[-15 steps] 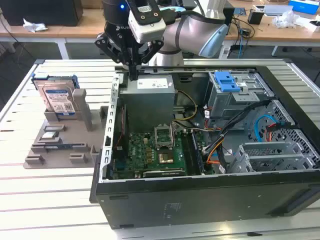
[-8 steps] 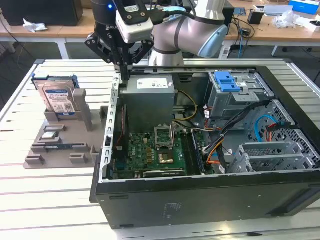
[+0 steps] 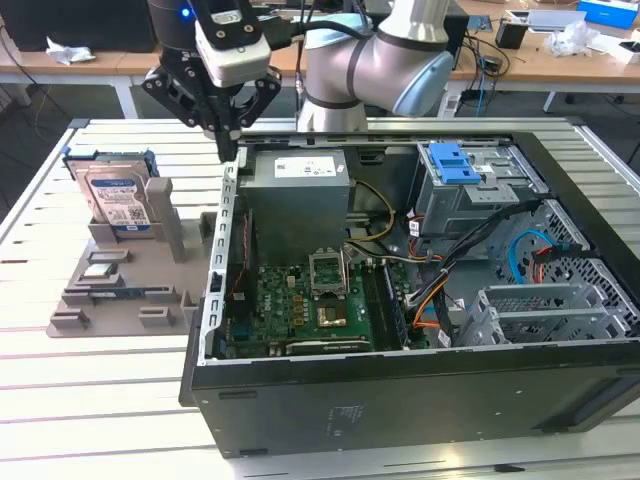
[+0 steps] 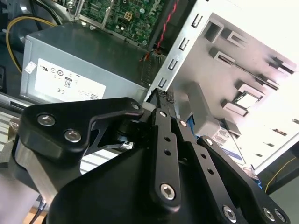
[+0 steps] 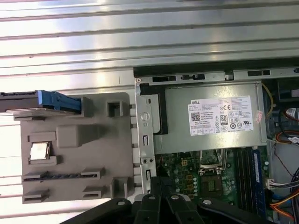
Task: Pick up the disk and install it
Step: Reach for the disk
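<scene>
The disk (image 3: 118,200) is a silver hard drive with a white-and-blue label and blue side rails. It stands upright in a slot at the back of the grey fixture (image 3: 120,275), at the exterior view's left. In the first wrist view the disk (image 5: 28,102) shows edge-on with its blue rail. My gripper (image 3: 228,148) hangs above the computer case's far-left corner, to the right of the disk and apart from it. Its fingertips meet in both wrist views (image 4: 162,95) (image 5: 161,183), shut with nothing between them.
The open computer case (image 3: 400,400) lies on the slatted table (image 3: 90,400). Inside are a grey power-supply box (image 3: 298,185), the green motherboard (image 3: 310,310) and drive bays with a blue latch (image 3: 455,160) amid loose cables. The fixture also holds small parts.
</scene>
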{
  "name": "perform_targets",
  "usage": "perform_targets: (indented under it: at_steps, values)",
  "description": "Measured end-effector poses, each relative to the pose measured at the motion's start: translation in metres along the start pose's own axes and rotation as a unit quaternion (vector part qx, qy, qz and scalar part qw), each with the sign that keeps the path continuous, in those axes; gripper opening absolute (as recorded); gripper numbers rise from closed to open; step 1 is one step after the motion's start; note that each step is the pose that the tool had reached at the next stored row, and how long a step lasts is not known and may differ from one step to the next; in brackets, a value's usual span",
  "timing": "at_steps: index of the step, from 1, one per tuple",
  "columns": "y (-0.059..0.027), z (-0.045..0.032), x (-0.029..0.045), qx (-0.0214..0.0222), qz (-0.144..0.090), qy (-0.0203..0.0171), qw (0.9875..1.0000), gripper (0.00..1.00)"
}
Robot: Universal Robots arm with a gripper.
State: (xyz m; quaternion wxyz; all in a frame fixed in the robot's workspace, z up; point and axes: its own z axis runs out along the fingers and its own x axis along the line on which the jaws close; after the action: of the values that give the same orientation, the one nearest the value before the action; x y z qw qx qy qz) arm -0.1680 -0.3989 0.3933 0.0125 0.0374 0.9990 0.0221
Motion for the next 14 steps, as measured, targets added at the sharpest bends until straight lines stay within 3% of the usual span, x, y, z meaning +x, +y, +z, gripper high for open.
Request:
perform_targets:
  at_steps: [5,6,10,14]
  values:
    - [-0.001,-0.0003,0.0133,0.0,0.0,0.0,1.0,0.11]
    - [-0.0014,-0.0005,0.0194,0.0,0.0,0.0,1.0,0.11]
    - [-0.0023,-0.0008,0.0313,0.0,0.0,0.0,1.0,0.11]
    - [-0.003,-0.0011,0.0402,0.0,0.0,0.0,1.0,0.11]
